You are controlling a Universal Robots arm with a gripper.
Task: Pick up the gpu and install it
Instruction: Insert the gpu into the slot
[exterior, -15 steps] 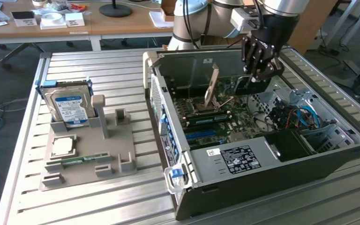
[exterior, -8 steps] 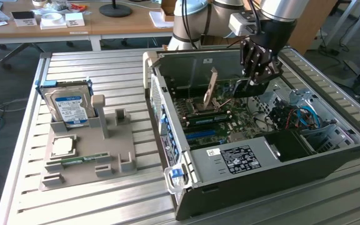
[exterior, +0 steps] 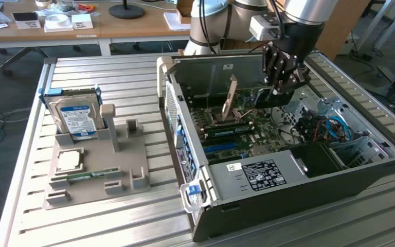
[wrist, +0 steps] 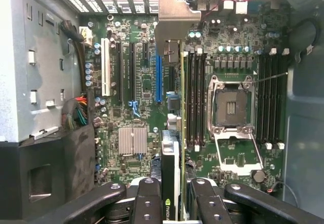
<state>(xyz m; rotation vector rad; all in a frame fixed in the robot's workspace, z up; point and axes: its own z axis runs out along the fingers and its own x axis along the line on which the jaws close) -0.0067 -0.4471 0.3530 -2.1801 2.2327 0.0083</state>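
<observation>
My gripper (wrist: 174,203) is shut on the gpu (wrist: 171,155), which I see edge-on between the two black fingers (wrist: 147,198). The card's pale metal bracket (wrist: 174,16) points to the case's rear wall. The card hangs above the green motherboard (wrist: 134,87), just beside the long blue slot (wrist: 158,77); I cannot tell if it touches the board. In the exterior view the gripper (exterior: 283,85) is above the open computer case (exterior: 280,180), with the gpu (exterior: 232,98) standing upright near the rear panel.
The empty processor socket (wrist: 230,107) and black memory slots (wrist: 197,97) lie beside the card. Left of the case in the exterior view, a grey tray (exterior: 132,154) holds a blue-labelled hard drive (exterior: 77,116), a processor chip (exterior: 70,159) and a memory stick (exterior: 88,176).
</observation>
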